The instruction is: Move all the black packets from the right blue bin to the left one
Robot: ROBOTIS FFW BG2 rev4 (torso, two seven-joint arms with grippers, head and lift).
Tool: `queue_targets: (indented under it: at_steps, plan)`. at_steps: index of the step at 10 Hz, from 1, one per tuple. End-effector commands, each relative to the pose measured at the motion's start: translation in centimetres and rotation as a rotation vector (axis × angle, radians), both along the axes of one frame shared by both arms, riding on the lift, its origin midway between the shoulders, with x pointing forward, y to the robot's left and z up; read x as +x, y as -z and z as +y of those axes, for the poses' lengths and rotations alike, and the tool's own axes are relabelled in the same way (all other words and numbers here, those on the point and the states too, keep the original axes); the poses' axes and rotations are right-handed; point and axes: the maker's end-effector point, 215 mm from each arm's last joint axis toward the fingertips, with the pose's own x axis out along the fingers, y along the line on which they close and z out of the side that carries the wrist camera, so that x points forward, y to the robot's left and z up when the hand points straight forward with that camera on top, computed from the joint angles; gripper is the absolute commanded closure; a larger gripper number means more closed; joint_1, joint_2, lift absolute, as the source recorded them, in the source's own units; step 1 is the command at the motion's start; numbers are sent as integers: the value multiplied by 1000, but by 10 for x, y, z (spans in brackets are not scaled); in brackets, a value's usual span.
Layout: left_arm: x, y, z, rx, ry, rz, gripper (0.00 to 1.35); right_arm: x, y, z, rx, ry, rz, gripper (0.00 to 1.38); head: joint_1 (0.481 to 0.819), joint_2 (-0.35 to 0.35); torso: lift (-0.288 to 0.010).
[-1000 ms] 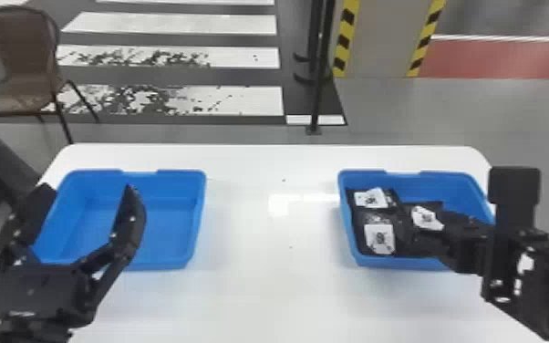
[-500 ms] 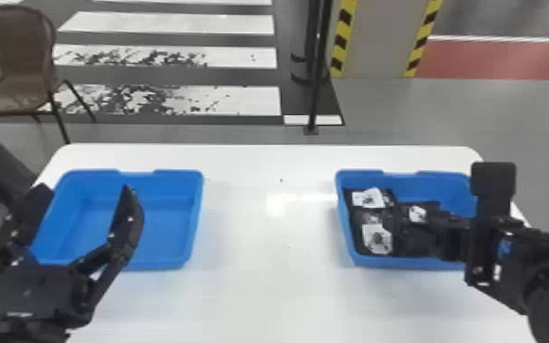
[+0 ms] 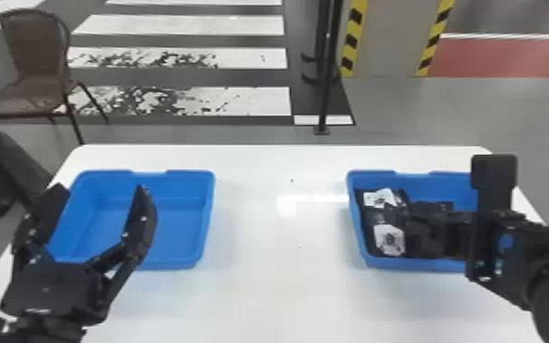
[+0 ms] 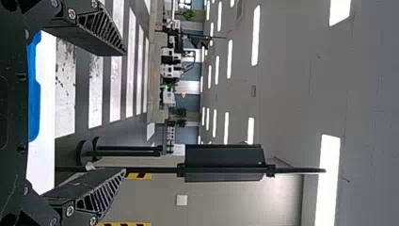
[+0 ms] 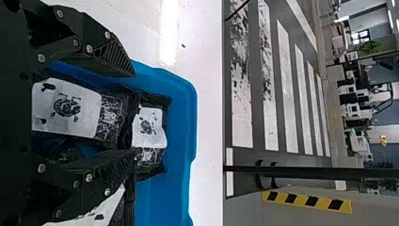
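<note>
Black packets (image 5: 110,120) with dark marks on white labels (image 5: 66,108) sit in the right blue bin (image 3: 371,173). The right gripper (image 3: 399,219), fingers apart, is at them. The left gripper (image 3: 100,189) is open by the left bin (image 3: 173,219).

Blue bins (image 3: 209,219) (image 3: 355,228), white bench (image 3: 278,292); black packets (image 5: 110,117) with white labels (image 5: 66,107); brown chair (image 3: 34,59); yellow-and-black striped pillar edges (image 3: 352,38); white-striped grey floor (image 3: 187,25).
</note>
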Motion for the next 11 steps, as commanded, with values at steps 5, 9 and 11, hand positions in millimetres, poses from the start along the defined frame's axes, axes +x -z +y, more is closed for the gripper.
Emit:
queue_targets:
  at_steps: [5,9,11]
  plan:
    - [1,-2,0,1,-1,-4,160,-5,28,26,37,-41,70,496,695,27,-140]
    - [1,0,0,2,1,-1,160,-20,49,19,-4,-18,158,498,695,36,-140]
    - [1,0,0,3,0,-1,160,-18,57,16,-3,-11,172,499,695,32,-140]
